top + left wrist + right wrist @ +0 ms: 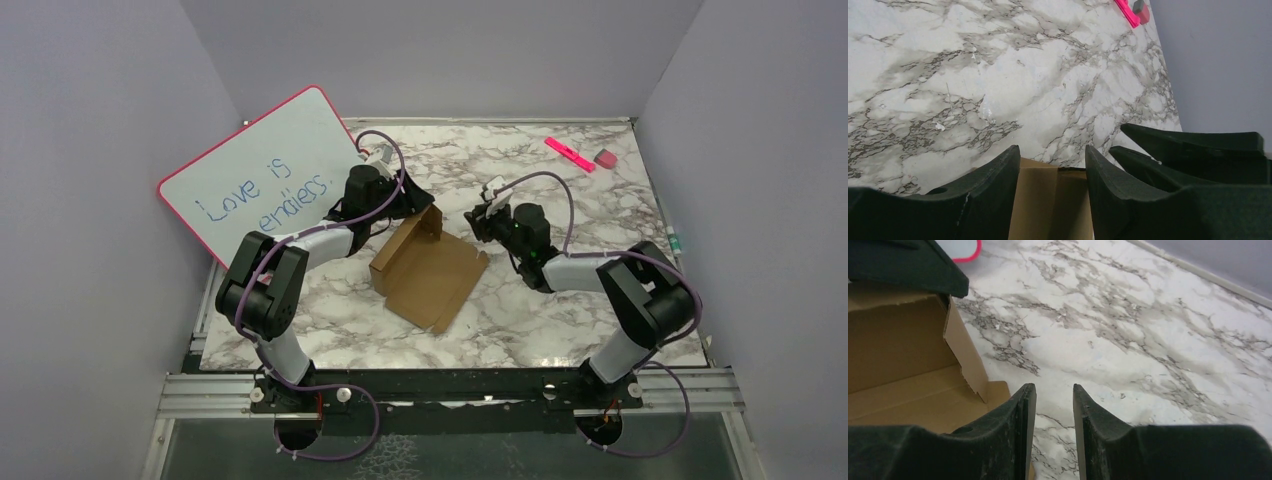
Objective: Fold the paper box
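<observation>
The paper box [432, 272] lies half-formed at the middle of the table [580, 310], its far wall between the spread fingers of the left gripper [1053, 185], seemingly to keep it upright (whether they squeeze I cannot tell), while the right gripper [1054, 430] hovers just beside, slightly parted and empty.

The paper box [430, 270] lies on the table [560, 320] near its middle, with an upright flap at its far end. From the box, the whiteboard [262, 170] leans at ten o'clock, by the table's far left corner. The left gripper [1053, 150] sits at twelve o'clock over that flap. The right gripper [1054, 387] hangs just beside the box at two o'clock, over the table. Well beyond it, a marker [569, 153] lies near the far right corner, with an eraser [605, 158] just beside it at its three o'clock.
</observation>
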Robot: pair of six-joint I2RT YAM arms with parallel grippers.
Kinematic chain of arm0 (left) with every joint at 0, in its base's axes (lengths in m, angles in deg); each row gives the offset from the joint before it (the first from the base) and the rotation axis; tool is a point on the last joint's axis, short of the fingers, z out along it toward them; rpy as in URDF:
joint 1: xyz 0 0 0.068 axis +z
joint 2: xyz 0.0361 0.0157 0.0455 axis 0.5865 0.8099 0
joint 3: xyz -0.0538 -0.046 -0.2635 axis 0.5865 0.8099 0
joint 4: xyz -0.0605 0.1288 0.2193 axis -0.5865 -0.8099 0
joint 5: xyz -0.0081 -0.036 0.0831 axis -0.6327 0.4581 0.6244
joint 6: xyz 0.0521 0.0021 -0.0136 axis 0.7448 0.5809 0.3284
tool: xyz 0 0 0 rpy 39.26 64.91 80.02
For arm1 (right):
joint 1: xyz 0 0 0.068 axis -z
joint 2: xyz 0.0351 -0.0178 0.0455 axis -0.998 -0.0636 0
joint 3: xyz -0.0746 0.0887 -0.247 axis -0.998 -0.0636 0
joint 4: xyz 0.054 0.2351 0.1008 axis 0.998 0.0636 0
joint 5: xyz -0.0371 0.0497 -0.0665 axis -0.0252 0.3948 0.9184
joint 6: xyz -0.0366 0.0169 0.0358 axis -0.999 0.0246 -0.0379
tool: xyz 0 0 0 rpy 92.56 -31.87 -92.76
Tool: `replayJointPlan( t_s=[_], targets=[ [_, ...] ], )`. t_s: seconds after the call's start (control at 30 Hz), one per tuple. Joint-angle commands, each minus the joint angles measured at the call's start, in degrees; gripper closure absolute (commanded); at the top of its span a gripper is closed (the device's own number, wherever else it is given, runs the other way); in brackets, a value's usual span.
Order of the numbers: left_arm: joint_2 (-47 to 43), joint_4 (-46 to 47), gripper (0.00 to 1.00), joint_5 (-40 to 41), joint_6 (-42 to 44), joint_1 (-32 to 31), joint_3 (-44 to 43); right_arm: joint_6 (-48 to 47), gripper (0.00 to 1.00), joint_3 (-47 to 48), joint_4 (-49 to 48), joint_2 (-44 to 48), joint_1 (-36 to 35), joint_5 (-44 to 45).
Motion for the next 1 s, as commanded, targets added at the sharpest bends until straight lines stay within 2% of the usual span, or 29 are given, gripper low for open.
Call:
replayJointPlan(
  t_s=[0.0, 0.2, 0.3, 0.47, 0.77, 0.97],
  targets=[
    [1.4, -1.8, 0.49, -1.6, 1.4, -0.2, 0.6, -4.1, 0.62, 2.6, -1.6, -5.4, -0.4, -6.4],
    [0.7, -1.8, 0.49, -2.6, 1.3, -0.2, 0.7, -5.9, 0.50, 4.2, -4.9, -9.9, -0.4, -14.9],
    [0.7, -1.8, 0.49, -3.2, 1.3, -0.2, 0.8, -5.9, 0.47, 5.3, -6.1, -11.6, -0.4, -18.5],
    [1.1, -1.8, 0.49, -5.0, 1.5, -0.2, 0.8, -5.6, 0.47, 7.3, -8.4, -14.1, -0.4, -21.9],
    [0.8, -1.9, 0.48, -6.1, 1.6, -0.2, 0.8, -4.7, 0.47, 11.0, -6.6, -15.9, -0.4, -28.3],
    [0.6, -1.9, 0.48, -6.7, 1.0, -0.2, 1.2, -2.4, 0.47, 11.2, -9.2, -17.6, -0.6, -27.7]
  ],
)
